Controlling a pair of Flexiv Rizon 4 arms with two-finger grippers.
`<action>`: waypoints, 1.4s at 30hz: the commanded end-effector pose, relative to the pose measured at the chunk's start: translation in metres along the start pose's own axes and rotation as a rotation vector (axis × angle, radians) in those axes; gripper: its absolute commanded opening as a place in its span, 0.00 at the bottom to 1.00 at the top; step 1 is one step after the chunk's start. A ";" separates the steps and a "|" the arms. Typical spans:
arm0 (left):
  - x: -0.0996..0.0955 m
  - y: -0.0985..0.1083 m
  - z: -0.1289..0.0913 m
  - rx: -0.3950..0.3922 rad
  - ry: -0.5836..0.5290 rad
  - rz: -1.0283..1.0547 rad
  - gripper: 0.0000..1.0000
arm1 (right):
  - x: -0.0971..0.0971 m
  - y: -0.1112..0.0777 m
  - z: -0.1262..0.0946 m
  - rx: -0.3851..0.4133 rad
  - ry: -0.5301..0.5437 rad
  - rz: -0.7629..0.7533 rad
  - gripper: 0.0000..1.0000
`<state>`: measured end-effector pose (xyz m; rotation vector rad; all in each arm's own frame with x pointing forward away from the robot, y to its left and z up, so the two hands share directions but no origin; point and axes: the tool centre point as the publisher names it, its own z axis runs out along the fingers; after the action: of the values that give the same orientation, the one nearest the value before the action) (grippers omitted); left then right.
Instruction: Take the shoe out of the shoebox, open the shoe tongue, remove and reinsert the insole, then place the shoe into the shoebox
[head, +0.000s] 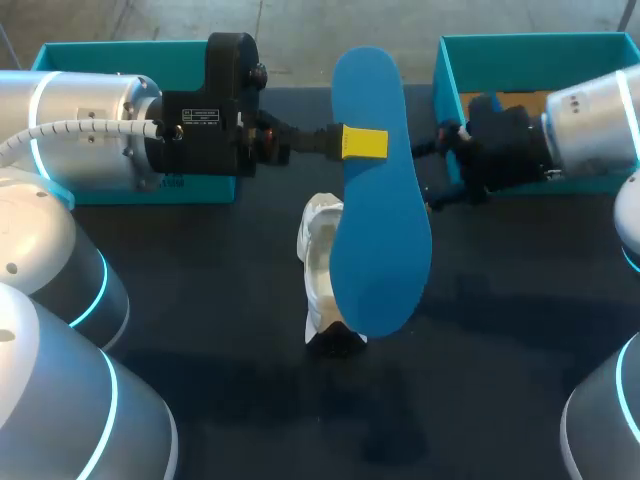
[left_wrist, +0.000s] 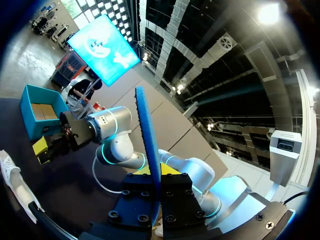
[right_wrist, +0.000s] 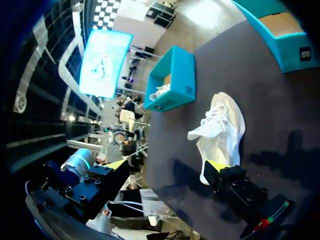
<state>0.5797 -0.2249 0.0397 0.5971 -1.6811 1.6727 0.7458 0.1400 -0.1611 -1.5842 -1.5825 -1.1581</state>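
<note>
A dark matte table (head: 210, 290) carries two teal cardboard boxes beyond the shoe. The left box (head: 110, 52) is mostly hidden behind the left arm (head: 90, 130); the right box (head: 530, 45) shows a brown floor. The blue insole (head: 380, 230) — flat, smooth, a long oval — hangs over the shoe and covers its right side. The white shoe (head: 318, 262) rests on the table between the boxes, nearer than both, laces loose; a dark patch at its near end is unclear. The left gripper (head: 365, 143) pinches the insole's edge. The right gripper (head: 439, 168) hovers just right of the insole — fingers spread wide, holding nothing.
</note>
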 end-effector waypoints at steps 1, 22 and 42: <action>0.000 0.001 0.000 0.002 0.001 0.000 0.00 | 0.007 -0.004 -0.011 -0.035 0.244 0.003 1.00; 0.000 0.001 0.000 0.002 0.001 0.000 0.00 | 0.035 -0.002 -0.009 0.036 0.334 -0.024 1.00; 0.000 0.001 0.000 0.002 0.001 0.000 0.00 | 0.077 -0.008 -0.026 0.099 0.290 0.015 1.00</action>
<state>0.5797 -0.2249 0.0397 0.5971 -1.6811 1.6727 0.7275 0.1510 -0.0818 -1.2921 -1.4151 -1.2181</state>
